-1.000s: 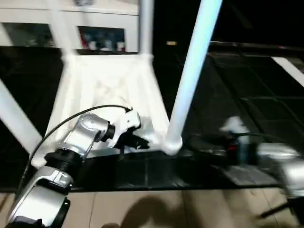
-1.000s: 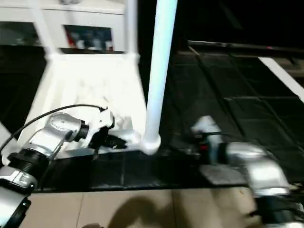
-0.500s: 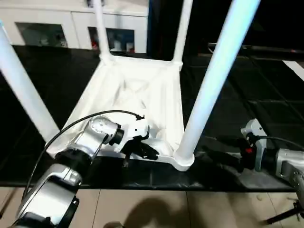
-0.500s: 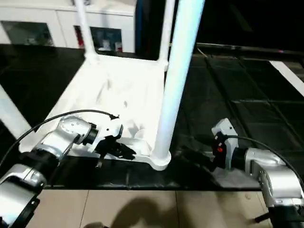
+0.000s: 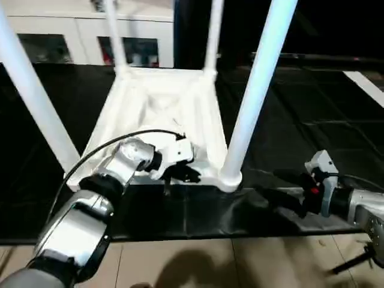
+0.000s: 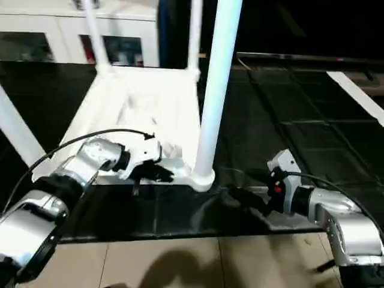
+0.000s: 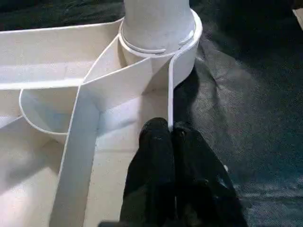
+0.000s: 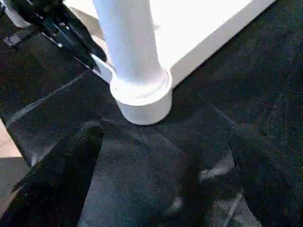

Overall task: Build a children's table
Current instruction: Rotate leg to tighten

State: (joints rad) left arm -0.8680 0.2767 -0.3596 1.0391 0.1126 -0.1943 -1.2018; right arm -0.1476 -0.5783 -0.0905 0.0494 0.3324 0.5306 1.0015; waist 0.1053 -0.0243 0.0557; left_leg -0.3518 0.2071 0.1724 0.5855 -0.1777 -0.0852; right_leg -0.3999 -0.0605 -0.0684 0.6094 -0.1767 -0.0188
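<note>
A: Background: a black mat [image 5: 180, 210] covers the floor, with pale tiles [image 5: 198, 264] along its near edge and a white cabinet [image 5: 90, 36] with glass doors against the far wall. Where is the children's table [image 5: 168, 114]?

B: Centre of the mat, upside down. Its ribbed underside faces up and four tube legs stand in the corner sockets: near right leg [image 5: 255, 90], near left leg [image 5: 36, 99], and two far legs [image 5: 114, 36].

A: And the left gripper [image 7: 171, 137]?

B: At the near edge of the top, just left of the near right socket [image 8: 142, 97]. Its black fingers [image 7: 154, 156] are pressed together; the tips lie against the thin outer wall of the top, which meets the seam between them. Whether the wall is actually pinched cannot be told.

A: The right gripper [image 8: 165, 137]?

B: Low over the mat, to the right of that same corner and apart from it. Its two fingers [image 8: 61, 175] are spread wide, pointing toward the socket, with nothing between them.
</note>
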